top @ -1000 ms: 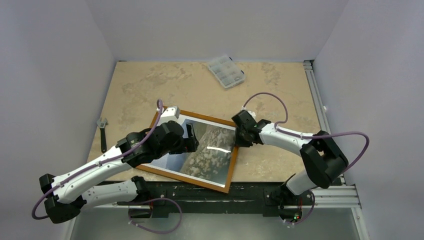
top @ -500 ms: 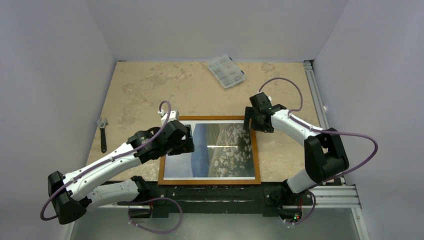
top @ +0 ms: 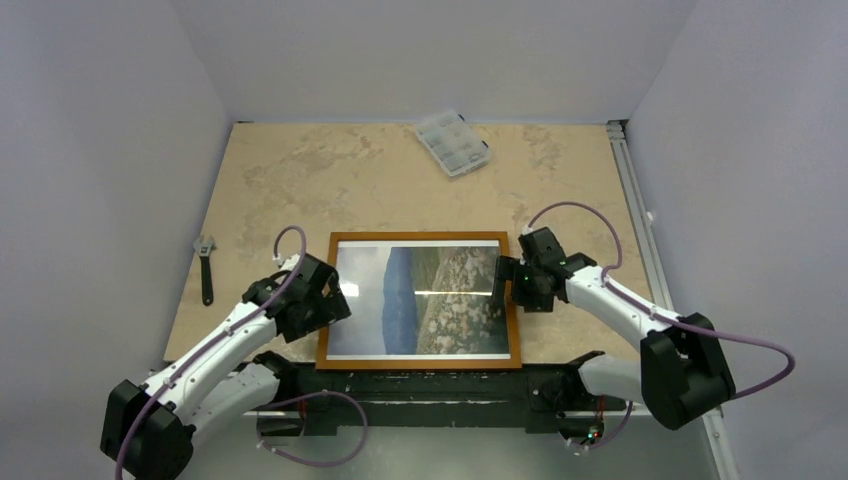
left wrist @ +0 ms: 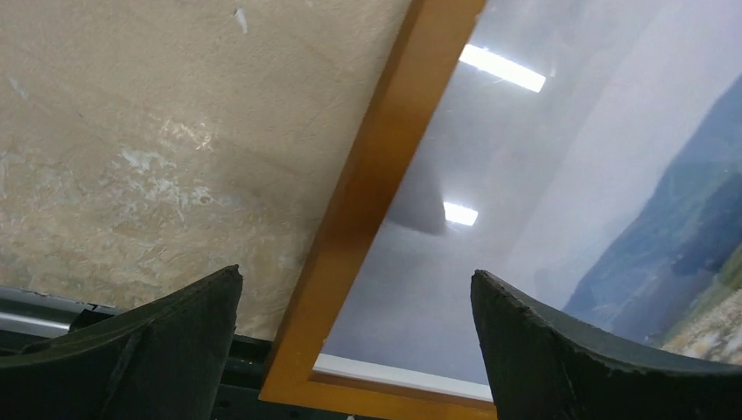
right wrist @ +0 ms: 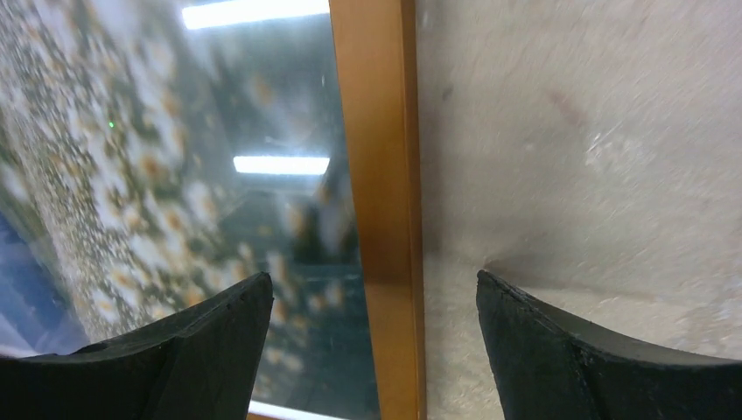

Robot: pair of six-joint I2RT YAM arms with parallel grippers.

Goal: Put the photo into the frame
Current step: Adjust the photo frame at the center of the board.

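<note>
Frame (top: 420, 236), photo (top: 420, 300) inside, side rails under both spread jaws.

A robotics lab cell: plain pale walls (top: 100, 150) box in a beige stone-look worktop (top: 300, 180), an aluminium rail (top: 630, 190) at 3 o'clock, two cabled robot arms (top: 215, 345) bolted at 6 o'clock.

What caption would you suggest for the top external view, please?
The photo sits in the frame, flat on the table; left gripper and right gripper, both open, flank its side rails.
</note>
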